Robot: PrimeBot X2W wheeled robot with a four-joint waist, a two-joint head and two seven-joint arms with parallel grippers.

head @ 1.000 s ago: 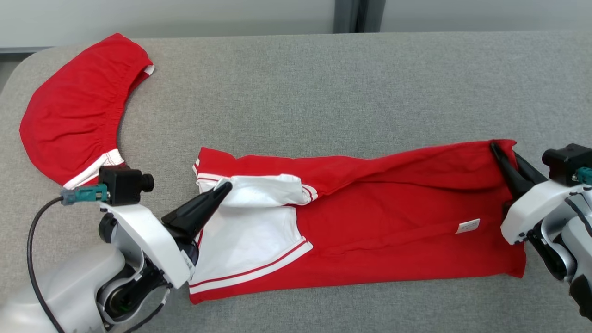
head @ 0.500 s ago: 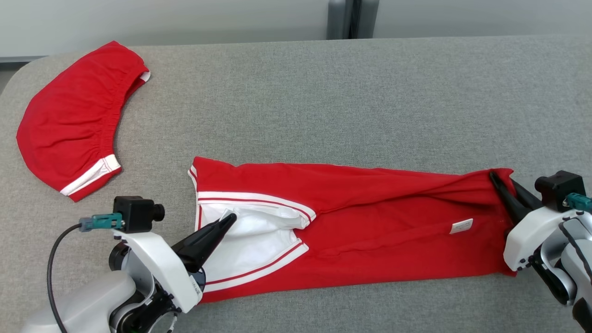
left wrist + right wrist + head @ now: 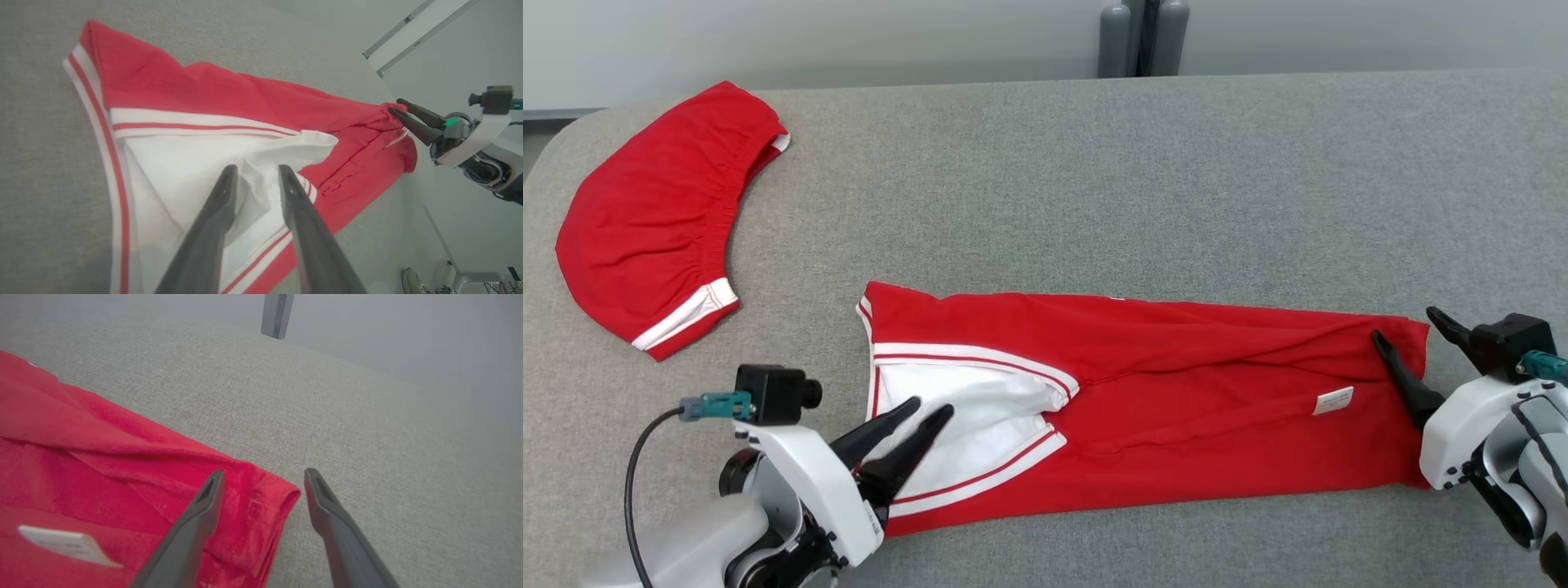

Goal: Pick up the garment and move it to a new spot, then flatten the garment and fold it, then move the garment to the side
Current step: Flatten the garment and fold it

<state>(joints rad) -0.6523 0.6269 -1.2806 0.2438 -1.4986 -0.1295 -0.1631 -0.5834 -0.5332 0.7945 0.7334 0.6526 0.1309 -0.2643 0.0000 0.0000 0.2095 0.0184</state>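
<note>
The garment (image 3: pixel 1176 392), red with a white striped panel (image 3: pixel 996 392), lies stretched out long on the grey surface (image 3: pixel 1094 180). In the head view it runs from about 8 o'clock across to 3 o'clock. The left claw (image 3: pixel 929 405) sits at 7 o'clock over the white panel. Its fingers are a narrow way apart with nothing pinched between them, and the left wrist view shows white cloth through the gap. The right claw (image 3: pixel 1405 324) stands at 3 o'clock, spread wide and straddling the garment's end corner, with one finger over the red cloth and the other beyond the hem. Whether any fingertip actually touches the fabric is hard to tell from these angles. A white label (image 3: pixel 1333 401) shows near that end. A second red piece (image 3: pixel 645 220) lies well apart at 10 o'clock.

The placing step looks done, since the garment is laid down lengthwise and neither claw grips it. Flattening looks only partly done: long creases run under the upper edge, and the white panel is bunched and turned over itself. The fold and the move to the side are yet to come.
</note>
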